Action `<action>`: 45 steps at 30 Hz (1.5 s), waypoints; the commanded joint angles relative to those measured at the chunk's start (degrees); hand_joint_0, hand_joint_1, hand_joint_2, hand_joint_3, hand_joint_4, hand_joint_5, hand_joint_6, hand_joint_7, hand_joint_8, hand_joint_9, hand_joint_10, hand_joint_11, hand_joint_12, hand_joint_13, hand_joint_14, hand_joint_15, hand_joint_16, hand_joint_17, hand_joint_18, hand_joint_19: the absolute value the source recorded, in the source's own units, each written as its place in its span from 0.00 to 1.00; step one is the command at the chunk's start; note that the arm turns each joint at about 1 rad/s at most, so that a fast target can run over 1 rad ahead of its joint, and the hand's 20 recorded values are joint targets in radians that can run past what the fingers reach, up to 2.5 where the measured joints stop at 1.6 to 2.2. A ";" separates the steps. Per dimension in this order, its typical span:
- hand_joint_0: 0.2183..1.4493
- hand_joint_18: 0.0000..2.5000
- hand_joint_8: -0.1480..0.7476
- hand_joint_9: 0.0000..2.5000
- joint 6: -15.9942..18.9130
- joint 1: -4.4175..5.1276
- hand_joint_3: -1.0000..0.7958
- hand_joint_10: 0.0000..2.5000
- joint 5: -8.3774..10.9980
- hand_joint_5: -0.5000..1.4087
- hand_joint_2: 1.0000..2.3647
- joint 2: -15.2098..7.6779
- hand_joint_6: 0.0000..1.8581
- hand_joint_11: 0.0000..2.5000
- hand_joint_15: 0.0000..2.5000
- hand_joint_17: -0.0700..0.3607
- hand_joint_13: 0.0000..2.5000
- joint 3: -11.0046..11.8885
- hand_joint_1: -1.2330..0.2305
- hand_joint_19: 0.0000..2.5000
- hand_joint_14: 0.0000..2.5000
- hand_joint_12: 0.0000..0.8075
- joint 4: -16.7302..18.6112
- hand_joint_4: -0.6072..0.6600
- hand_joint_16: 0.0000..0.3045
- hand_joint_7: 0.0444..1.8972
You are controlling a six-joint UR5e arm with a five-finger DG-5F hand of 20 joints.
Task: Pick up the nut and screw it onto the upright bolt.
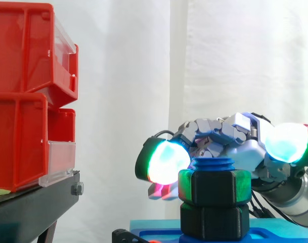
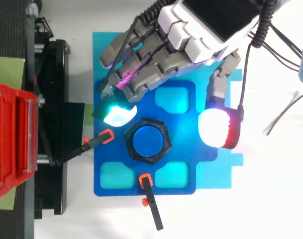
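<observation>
Lining up a grip on the black hexagonal nut (image 1: 214,186), already sitting on the upright blue threaded bolt (image 1: 213,163) with thread showing above it.
Nut lies below the palm; hand (image 2: 191,45) is spread and holds nothing: cyan fingertip (image 2: 117,114) just beside a nut corner, thumb pad (image 2: 216,127) apart. I'd seat both pads on opposite flats, then twist level. Well beyond the fingertips: red plastic bins (image 1: 22,96).

Air stood open straight above the bolt (image 1: 214,163) and its nut (image 1: 214,186). The hand (image 2: 201,30) reached over one side of the blue plate (image 2: 188,149), fingers spread. One glowing pad (image 2: 116,114) sat just beside the nut and another (image 2: 213,127) sat apart on the opposite side. One orange-tipped clamp (image 2: 99,140) crossed the plate's edge nearest the red bins (image 1: 22,101); a second clamp (image 2: 150,201) crossed the edge opposite the hand. An open gap separated bins and nut.
</observation>
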 commanded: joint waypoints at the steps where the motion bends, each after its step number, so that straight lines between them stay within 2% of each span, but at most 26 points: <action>1: 0.16 0.21 0.45 0.33 0.62 -0.45 0.28 0.00 -1.09 0.18 0.00 0.23 0.27 0.00 0.00 0.42 0.29 0.99 0.71 0.08 0.00 0.43 0.00 0.63 0.16 0.31; 3: 0.16 0.21 0.45 0.33 0.79 -0.53 0.28 0.00 -1.44 0.17 0.00 0.23 0.27 0.00 0.00 0.42 0.29 1.08 0.71 0.08 0.00 0.43 -0.09 0.63 0.16 0.31; 7: 0.16 0.20 0.45 0.32 0.97 -1.06 0.28 0.00 -2.32 0.17 0.00 2.25 0.27 0.00 0.00 0.42 0.28 0.91 0.71 0.08 0.00 0.43 -0.26 0.62 0.16 0.30; 8: 0.16 0.20 0.45 0.32 0.79 -1.33 0.28 0.00 -2.76 0.17 0.00 3.75 0.27 0.00 0.00 0.42 0.28 0.38 0.71 0.08 0.00 0.43 -0.35 0.62 0.16 0.30; 11: 0.16 0.20 0.45 0.32 0.70 -1.59 0.28 0.00 -3.02 0.17 0.00 5.50 0.27 0.00 0.00 0.42 0.27 -0.59 0.70 0.08 0.00 0.43 -0.79 0.63 0.16 0.30; 13: 0.16 0.20 0.46 0.32 0.26 -1.85 0.28 0.00 -2.94 0.17 0.00 7.79 0.27 0.00 0.00 0.42 0.27 -2.35 0.69 0.08 0.00 0.43 -1.67 0.62 0.16 0.30; 15: 0.16 0.19 0.45 0.32 -1.14 -1.94 0.28 0.00 -2.41 0.17 0.00 11.22 0.27 0.00 0.00 0.42 0.27 -5.42 0.69 0.08 0.00 0.43 -3.52 0.63 0.16 0.31; 16: 0.16 0.19 0.45 0.32 -1.76 -1.94 0.28 0.00 -2.06 0.17 0.00 11.74 0.27 0.00 0.00 0.42 0.27 -6.21 0.69 0.08 0.00 0.43 -4.04 0.63 0.16 0.31; 17: 0.16 0.19 0.46 0.32 -3.87 -1.85 0.28 0.00 -0.47 0.17 0.00 13.85 0.27 0.00 0.00 0.42 0.27 -8.23 0.68 0.08 0.00 0.43 -5.54 0.63 0.16 0.31; 19: 0.16 0.19 0.45 0.31 -5.54 -1.68 0.28 0.00 1.28 0.17 0.00 15.44 0.27 0.00 0.00 0.42 0.27 -9.90 0.68 0.08 0.00 0.43 -6.85 0.63 0.16 0.31; 23: 0.17 0.19 0.45 0.31 -10.81 -1.33 0.28 0.00 8.05 0.17 0.00 20.97 0.27 0.00 0.00 0.41 0.27 -15.88 0.67 0.08 0.00 0.43 -11.86 0.63 0.16 0.31; 25: 0.17 0.19 0.46 0.31 -12.66 -1.15 0.28 0.00 10.69 0.17 0.00 22.82 0.27 0.00 0.00 0.41 0.27 -17.99 0.67 0.08 0.00 0.43 -13.89 0.63 0.16 0.31; 27: 0.17 0.19 0.46 0.31 -13.80 -1.06 0.28 0.00 12.80 0.18 0.00 23.96 0.27 0.00 0.00 0.41 0.26 -19.13 0.67 0.08 0.00 0.43 -15.47 0.63 0.16 0.32; 28: 0.17 0.19 0.46 0.31 -14.50 -0.97 0.28 0.00 14.73 0.18 0.00 25.02 0.27 0.00 0.00 0.41 0.26 -19.92 0.67 0.08 0.00 0.43 -17.31 0.63 0.16 0.32; 29: 0.17 0.19 0.46 0.31 -14.94 -0.97 0.28 0.00 17.10 0.18 0.00 26.16 0.27 0.00 0.00 0.41 0.26 -20.54 0.67 0.08 0.00 0.44 -20.21 0.64 0.16 0.32; 30: 0.17 0.19 0.46 0.31 -15.03 -0.89 0.28 0.00 18.25 0.18 0.00 26.51 0.27 0.00 0.00 0.41 0.26 -20.63 0.67 0.08 0.00 0.43 -21.80 0.63 0.16 0.32; 31: 0.17 0.19 0.46 0.31 -15.12 -0.80 0.28 0.00 20.36 0.18 0.00 26.95 0.27 0.00 0.00 0.41 0.26 -20.63 0.67 0.08 0.00 0.44 -25.05 0.63 0.16 0.32; 32: 0.17 0.19 0.46 0.31 -15.03 -0.71 0.28 0.00 24.05 0.18 0.00 27.39 0.27 0.00 0.00 0.41 0.26 -20.63 0.67 0.08 0.00 0.44 -30.59 0.64 0.15 0.32; 33: 0.17 0.19 0.46 0.31 -14.85 -0.62 0.28 0.00 25.19 0.18 0.00 27.39 0.27 0.00 0.00 0.41 0.26 -20.63 0.67 0.08 0.00 0.44 -31.90 0.63 0.15 0.32; 34: 0.18 0.19 0.46 0.31 -14.68 -0.53 0.28 0.00 28.62 0.18 0.00 27.65 0.27 0.00 0.00 0.41 0.26 -20.63 0.67 0.08 0.00 0.44 -35.68 0.63 0.15 0.32; 36: 0.18 0.19 0.46 0.31 -13.97 -0.36 0.28 0.00 31.78 0.18 0.00 27.65 0.27 0.00 0.00 0.41 0.26 -20.63 0.66 0.08 0.00 0.44 -38.67 0.63 0.15 0.32; 37: 0.18 0.18 0.46 0.30 -12.22 -0.27 0.28 0.00 35.21 0.18 0.00 27.74 0.27 0.00 0.00 0.41 0.26 -20.63 0.66 0.08 0.00 0.44 -41.84 0.63 0.15 0.32; 38: 0.18 0.18 0.46 0.30 -11.25 -0.18 0.28 0.00 36.35 0.18 0.00 27.74 0.27 0.00 0.00 0.41 0.26 -20.63 0.66 0.08 0.00 0.44 -43.15 0.63 0.15 0.32; 39: 0.18 0.18 0.46 0.30 -7.12 0.08 0.28 0.00 39.43 0.18 0.00 27.74 0.27 0.00 0.00 0.41 0.26 -20.63 0.66 0.08 0.00 0.44 -46.76 0.63 0.15 0.32; 42: 0.18 0.18 0.46 0.30 -1.76 0.43 0.28 0.00 41.27 0.17 0.00 27.83 0.27 0.00 0.00 0.40 0.26 -20.63 0.66 0.09 0.00 0.44 -50.01 0.63 0.15 0.32; 45: 0.19 0.18 0.46 0.30 0.44 0.87 0.28 0.00 41.80 0.18 0.00 28.62 0.27 0.00 0.00 0.40 0.25 -20.63 0.66 0.09 0.00 0.44 -51.24 0.63 0.15 0.33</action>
